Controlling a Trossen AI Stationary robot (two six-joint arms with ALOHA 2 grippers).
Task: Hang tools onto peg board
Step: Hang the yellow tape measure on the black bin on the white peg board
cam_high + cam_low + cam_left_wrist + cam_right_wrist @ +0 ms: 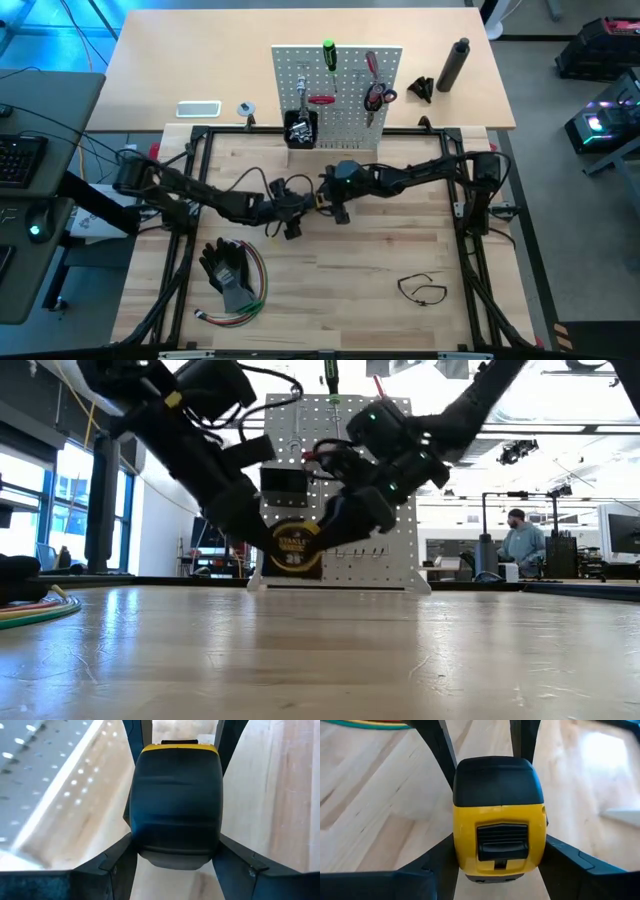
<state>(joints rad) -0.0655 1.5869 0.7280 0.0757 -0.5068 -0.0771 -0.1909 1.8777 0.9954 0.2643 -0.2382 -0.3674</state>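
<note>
A yellow and black tape measure (297,548) hangs above the middle of the table, in front of the peg board (337,95). My left gripper (176,845) comes at its black rubber end and is shut on it. My right gripper (498,865) comes from the opposite side, at the yellow end with the black slide lock (502,841), and is shut on it too. On the peg board hang a green-handled screwdriver (328,55) and red-handled tools (375,92). A black bin (301,128) sits on the board's front. My left gripper pinches the tape measure's two broad sides (137,837) between its fingers (117,857), at the black rubber end. It comes from the table's left, slanting down. The case is clear of the table. My right gripper pinches the same two broad sides (462,857) between its fingers (565,857), at the yellow end with the slide lock. It comes from the table's right, slanting down. The case hangs between the two grippers, its label toward the table's near edge.
Black gloves on a bundle of coloured wires (232,275) lie near the front left. A thin black loop (422,289) lies at the front right. Beside the peg board are a white phone (198,109) and a dark cylinder (457,64).
</note>
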